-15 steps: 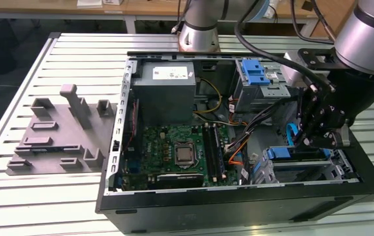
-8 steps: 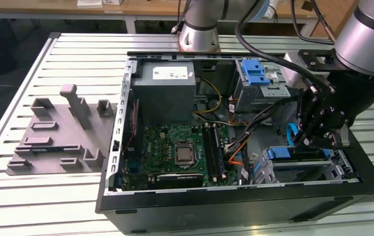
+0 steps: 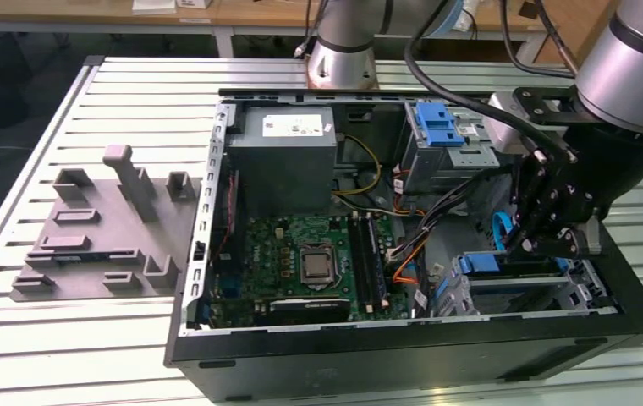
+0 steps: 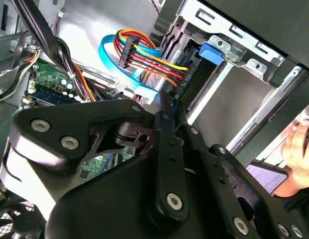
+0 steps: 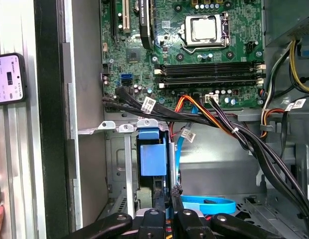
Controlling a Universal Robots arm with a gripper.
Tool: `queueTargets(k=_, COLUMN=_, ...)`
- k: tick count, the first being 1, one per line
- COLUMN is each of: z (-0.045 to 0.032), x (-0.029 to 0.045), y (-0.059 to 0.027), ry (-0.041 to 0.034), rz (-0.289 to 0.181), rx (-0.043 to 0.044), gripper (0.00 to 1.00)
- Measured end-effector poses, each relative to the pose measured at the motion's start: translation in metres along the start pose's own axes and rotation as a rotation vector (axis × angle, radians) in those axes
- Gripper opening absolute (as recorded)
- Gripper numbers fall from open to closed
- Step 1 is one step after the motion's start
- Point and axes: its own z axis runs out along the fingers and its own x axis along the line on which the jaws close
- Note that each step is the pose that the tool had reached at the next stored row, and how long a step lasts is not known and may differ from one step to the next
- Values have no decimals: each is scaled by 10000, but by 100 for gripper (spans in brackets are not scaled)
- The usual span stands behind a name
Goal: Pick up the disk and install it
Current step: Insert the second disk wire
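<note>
My gripper (image 3: pixel 544 247) hangs inside the open computer case, right over the lower drive cage (image 3: pixel 524 288) at the exterior view's right. Its two black fingers stand almost together in both wrist views (image 5: pixel 167 193) (image 4: pixel 164 108). A thin blue edge of the disk (image 4: pixel 163 127) is pinched between them. The disk (image 3: pixel 519 269) stands on edge in the cage slot, only its top edge showing under the fingers. A blue latch (image 5: pixel 153 154) sits on the cage beside the fingers.
Coloured and black cables (image 5: pixel 219 124) run close beside the cage. The motherboard (image 3: pixel 305 262) fills the case's middle. A second cage with a blue latch (image 3: pixel 436 127) sits further back. A grey holder fixture (image 3: pixel 96 228) lies outside. A hand (image 4: pixel 299 144) is near a phone (image 5: pixel 10 79).
</note>
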Motion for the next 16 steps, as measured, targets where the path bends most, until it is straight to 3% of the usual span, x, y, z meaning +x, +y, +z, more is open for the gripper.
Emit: queueTargets(k=16, z=-6, x=3, y=-10, ry=-1, rz=-21, rx=1, gripper=16)
